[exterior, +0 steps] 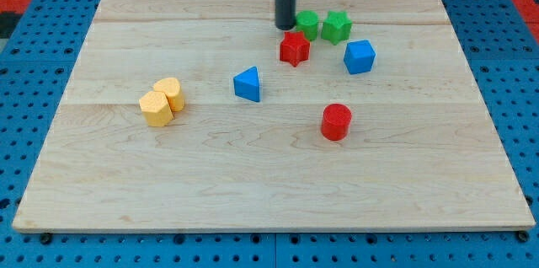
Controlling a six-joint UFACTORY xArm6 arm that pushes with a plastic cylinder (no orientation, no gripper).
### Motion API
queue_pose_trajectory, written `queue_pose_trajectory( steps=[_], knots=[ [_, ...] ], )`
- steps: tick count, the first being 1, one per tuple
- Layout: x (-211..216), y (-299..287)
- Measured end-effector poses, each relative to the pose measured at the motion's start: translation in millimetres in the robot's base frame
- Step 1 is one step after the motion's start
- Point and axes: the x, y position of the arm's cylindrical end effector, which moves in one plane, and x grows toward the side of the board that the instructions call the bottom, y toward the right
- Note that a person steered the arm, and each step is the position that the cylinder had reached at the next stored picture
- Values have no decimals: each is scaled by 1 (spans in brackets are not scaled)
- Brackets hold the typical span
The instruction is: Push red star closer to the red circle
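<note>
The red star lies on the wooden board in the upper middle of the view. The red circle stands below it and a little to the view's right, well apart from it. My tip is just above the red star and slightly to its left, close to it, and beside the green circle. I cannot tell whether the tip touches the star.
A green star sits right of the green circle. A blue cube lies right of the red star. A blue triangle is left of centre. Two yellow blocks sit together at the left.
</note>
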Motion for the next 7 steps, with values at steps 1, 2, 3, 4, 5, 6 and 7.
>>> queue_pose_trajectory(
  steps=[1,2,3,4,5,6,7],
  knots=[
    [0,9],
    [0,8],
    [10,8],
    [40,8],
    [62,4],
    [58,-25],
    [65,-43]
  ],
)
